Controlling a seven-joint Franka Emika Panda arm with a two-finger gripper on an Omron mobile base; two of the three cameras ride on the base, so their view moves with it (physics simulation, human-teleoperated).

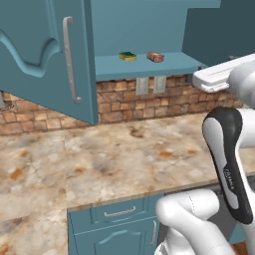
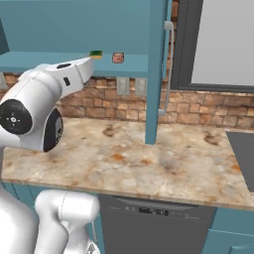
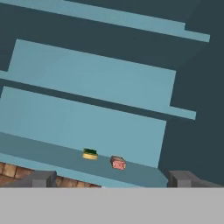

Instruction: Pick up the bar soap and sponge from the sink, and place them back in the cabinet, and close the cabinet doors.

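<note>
The cabinet stands open above the counter. On its teal shelf the green-and-yellow sponge lies left of the pinkish bar soap, a small gap between them. My gripper is open and empty, its two fingertips wide apart, and it is held back from the shelf, facing it. The left cabinet door swings out over the counter. The right door shows edge-on. A dark grey corner of the sink lies at the far right.
A marble counter runs under the cabinet, backed by a brick wall with two outlets. A window is right of the cabinet. Teal drawers and a dishwasher front sit below the counter edge.
</note>
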